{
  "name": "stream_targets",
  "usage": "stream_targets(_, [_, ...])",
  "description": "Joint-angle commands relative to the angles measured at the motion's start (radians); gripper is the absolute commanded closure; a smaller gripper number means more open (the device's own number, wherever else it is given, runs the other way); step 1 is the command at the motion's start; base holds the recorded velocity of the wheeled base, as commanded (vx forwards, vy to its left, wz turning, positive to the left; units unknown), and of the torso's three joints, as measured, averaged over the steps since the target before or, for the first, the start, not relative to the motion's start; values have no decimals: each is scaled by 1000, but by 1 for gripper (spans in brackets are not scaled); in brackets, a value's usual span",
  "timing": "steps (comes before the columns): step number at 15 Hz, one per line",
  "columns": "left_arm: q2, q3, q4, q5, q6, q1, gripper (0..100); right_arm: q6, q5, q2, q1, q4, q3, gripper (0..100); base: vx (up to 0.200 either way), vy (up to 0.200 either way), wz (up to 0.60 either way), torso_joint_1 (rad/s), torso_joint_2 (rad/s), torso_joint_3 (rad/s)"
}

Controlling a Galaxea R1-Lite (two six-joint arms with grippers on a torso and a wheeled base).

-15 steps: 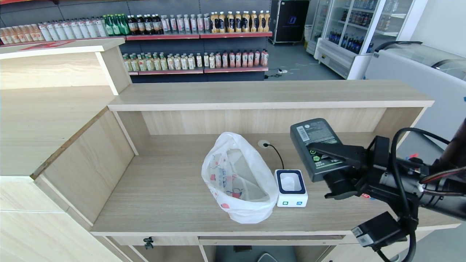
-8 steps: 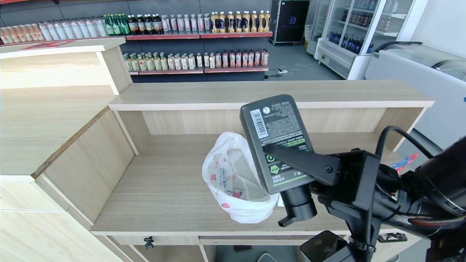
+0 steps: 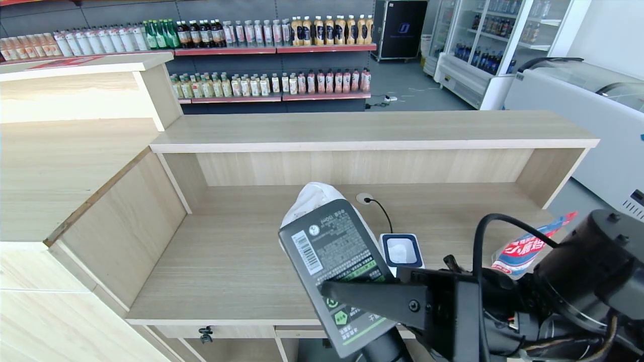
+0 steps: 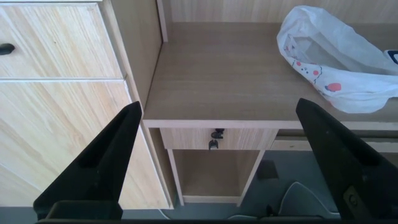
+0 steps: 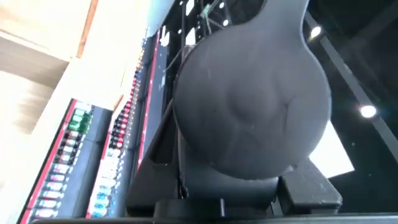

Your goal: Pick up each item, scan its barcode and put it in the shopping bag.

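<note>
The dark grey bottle is clamped in the right gripper above the desk, over the shopping bag, beside the scanner; the left gripper is held open; scanning seems in hand; the upturned barcode needs turning toward the scanner.

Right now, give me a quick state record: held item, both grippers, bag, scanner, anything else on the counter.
held item: dark grey bottle, barcode label facing up toward the head camera
right gripper: shut on the bottle, cap end toward the robot
left gripper: open, empty, out in front of the counter's front edge
shopping bag: on the counter, mouth open; bottle overlaps it in the head view
scanner: on the counter, right of the bag
other: red-and-blue packet toward the counter's right end
</note>
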Motion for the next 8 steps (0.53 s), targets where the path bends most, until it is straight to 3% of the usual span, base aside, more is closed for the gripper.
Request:
stream_targets(1, [2, 0, 0, 0, 0, 1, 0, -6, 29, -29, 10, 14, -2, 100, 0, 0, 0, 0, 0, 0])
stream_targets(8, [2, 0, 0, 0, 0, 1, 0, -11, 68, -94, 7, 114, -1, 100, 0, 0, 0, 0, 0, 0])
